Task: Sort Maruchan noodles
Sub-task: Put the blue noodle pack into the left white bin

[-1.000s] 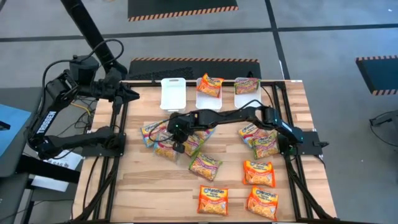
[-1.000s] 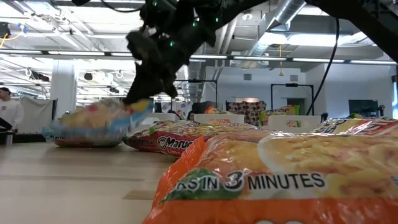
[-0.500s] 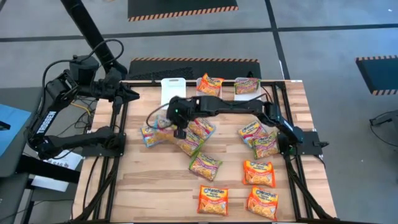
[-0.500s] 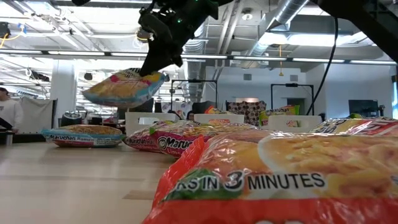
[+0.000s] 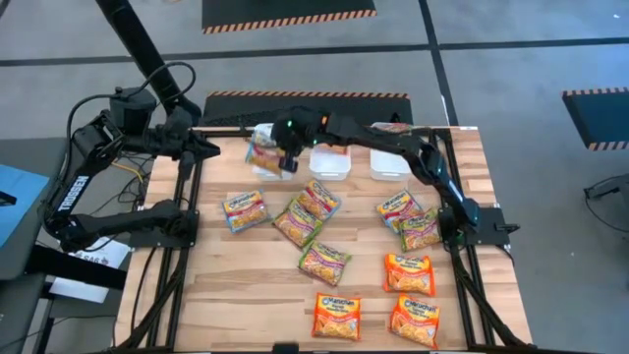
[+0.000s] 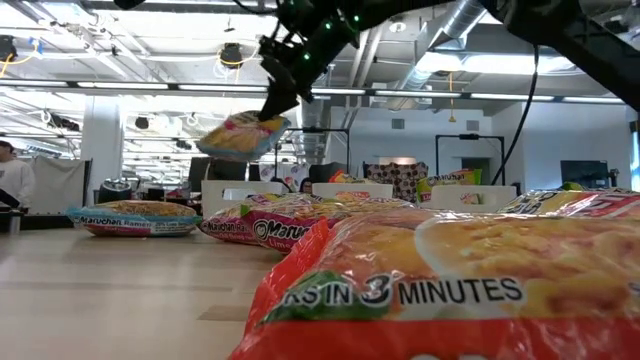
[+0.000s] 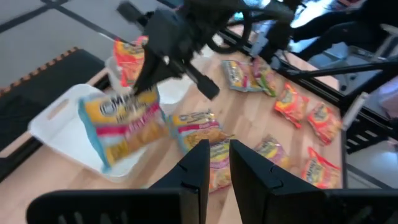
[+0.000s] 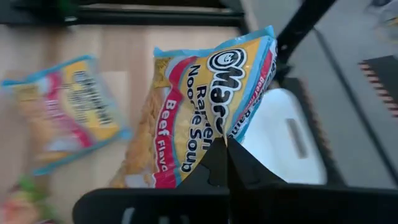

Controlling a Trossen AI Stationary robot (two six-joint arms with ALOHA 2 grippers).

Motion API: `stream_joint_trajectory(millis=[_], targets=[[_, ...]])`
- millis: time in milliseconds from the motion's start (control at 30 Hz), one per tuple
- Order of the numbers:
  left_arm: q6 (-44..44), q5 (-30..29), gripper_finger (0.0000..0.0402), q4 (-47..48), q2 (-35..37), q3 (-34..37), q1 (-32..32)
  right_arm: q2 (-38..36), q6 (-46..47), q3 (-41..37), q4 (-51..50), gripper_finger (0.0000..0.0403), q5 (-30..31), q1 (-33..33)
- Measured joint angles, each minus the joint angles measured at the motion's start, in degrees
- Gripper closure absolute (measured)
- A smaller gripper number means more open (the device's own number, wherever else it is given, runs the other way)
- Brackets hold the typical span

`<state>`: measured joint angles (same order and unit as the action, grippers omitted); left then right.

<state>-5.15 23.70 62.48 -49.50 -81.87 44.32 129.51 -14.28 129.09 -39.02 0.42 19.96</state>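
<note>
The right tool (image 5: 286,157) is pinching one edge of a glossy pale yellow-and-blue square plastic ramen packet with a pink band (image 5: 263,156), which is hanging tilted, long axis sloping, above the leftmost white rectangular tray (image 7: 59,127), while the left tool (image 7: 214,165), off the tray's left, is waiting slightly spread.

Three white trays (image 5: 329,162) sat in a row along the far edge of my wooden desk (image 5: 236,285), near a black mat (image 5: 256,106).
</note>
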Motion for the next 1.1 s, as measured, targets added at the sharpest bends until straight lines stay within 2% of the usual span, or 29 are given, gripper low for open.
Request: stream_joint_trajectory(millis=[333,467,633,867,1100], targets=[[0.0,-6.3,0.0355,-0.1,-1.8,0.0,0.0,0.0,-16.6,0.0,11.8,0.0402,-0.4,8.2],[-0.1,-6.4,0.0355,-0.2,-3.8,0.0,0.0,0.1,-22.5,0.0,15.9,0.0402,-3.9,10.7],[-0.7,-6.6,0.0355,-2.3,-7.2,0.0,0.0,0.2,-24.8,0.0,17.8,0.0402,-6.9,12.5],[-2.8,-6.5,0.0355,-10.7,-9.5,0.0,0.0,4.1,-28.3,0.0,19.0,0.0402,-7.9,12.3],[-2.8,-7.1,0.0355,-11.0,-9.8,0.0,0.0,5.6,-31.6,0.1,16.5,0.0402,-8.0,11.5]])
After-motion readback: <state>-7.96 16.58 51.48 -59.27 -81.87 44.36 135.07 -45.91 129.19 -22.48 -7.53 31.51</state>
